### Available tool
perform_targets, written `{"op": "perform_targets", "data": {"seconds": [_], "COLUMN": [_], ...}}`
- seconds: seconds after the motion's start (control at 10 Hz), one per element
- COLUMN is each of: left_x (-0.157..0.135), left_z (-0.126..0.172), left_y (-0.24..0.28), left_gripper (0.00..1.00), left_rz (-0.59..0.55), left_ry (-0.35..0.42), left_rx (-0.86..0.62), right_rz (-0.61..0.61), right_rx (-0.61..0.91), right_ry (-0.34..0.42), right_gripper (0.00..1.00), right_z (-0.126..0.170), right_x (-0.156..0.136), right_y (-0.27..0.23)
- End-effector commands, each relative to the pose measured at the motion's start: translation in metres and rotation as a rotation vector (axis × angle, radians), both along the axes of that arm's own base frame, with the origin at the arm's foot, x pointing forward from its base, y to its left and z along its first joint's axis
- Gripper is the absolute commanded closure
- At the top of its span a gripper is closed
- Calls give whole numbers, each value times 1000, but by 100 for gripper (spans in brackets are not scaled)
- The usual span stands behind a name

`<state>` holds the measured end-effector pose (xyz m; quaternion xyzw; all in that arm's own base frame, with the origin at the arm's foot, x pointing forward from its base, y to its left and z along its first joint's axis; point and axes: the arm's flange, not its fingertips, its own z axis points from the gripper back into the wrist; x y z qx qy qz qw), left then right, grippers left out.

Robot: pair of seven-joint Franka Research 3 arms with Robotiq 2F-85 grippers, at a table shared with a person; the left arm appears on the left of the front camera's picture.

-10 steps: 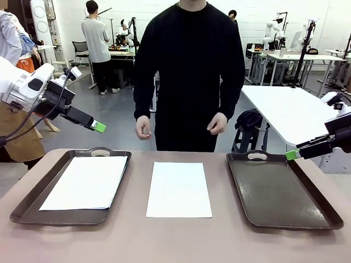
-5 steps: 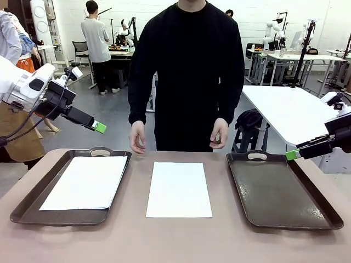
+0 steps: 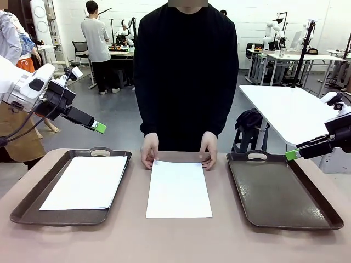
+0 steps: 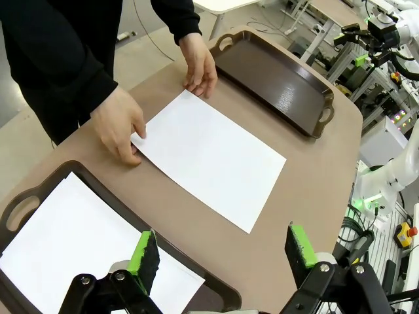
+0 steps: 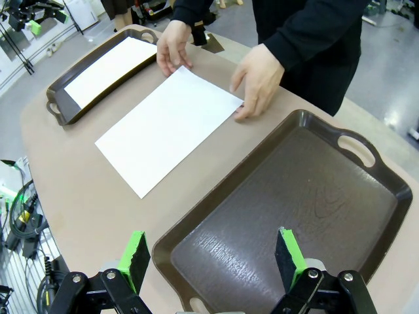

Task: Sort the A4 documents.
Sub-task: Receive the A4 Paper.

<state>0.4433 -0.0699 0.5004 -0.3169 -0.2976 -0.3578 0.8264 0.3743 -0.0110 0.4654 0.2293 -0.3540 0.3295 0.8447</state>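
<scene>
You have several A4 documents to reckon with. One sheet (image 3: 179, 189) lies flat on the bare worktop (image 3: 164, 241) between the two trays, with the person's hands (image 3: 149, 153) resting on its far corners. The other sheets lie stacked inside the left tray (image 3: 22, 211), slightly askew. The right tray (image 3: 279, 189) holds nothing.

Expect the paper to handle as very light, thin and limp: it will likely sag or curl once lifted, and it offers no raised edge on the smooth matte worktop. A flat sheet is hard to pinch from above, so judge an edge or corner as the place to take hold, perhaps where it can be slid past the worktop's edge or offered up by the person. Creasing looks like the main risk.

The trays are dark brown, glossy, rigid, with rounded rims and cut-out handles.

Your left gripper (image 4: 222, 252) hangs above the left tray with its fingers spread wide, holding nothing. Your right gripper (image 5: 209, 255) hovers over the right tray, fingers likewise wide apart and empty.
</scene>
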Motion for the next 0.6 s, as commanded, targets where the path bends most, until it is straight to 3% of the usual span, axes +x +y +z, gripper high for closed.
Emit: {"op": "perform_targets", "data": {"seconds": [0.0, 0.5], "left_x": [0, 0], "left_z": [0, 0], "left_y": [1, 1], "left_gripper": [0, 0], "left_rz": [-6, -6], "left_ry": [-3, -3], "left_rx": [-7, -7], "right_rz": [16, 16], "right_rx": [25, 25], "right_ry": [-15, -15], "right_gripper": [0, 0], "right_z": [-4, -4], "right_x": [5, 5], "right_y": [1, 1]}}
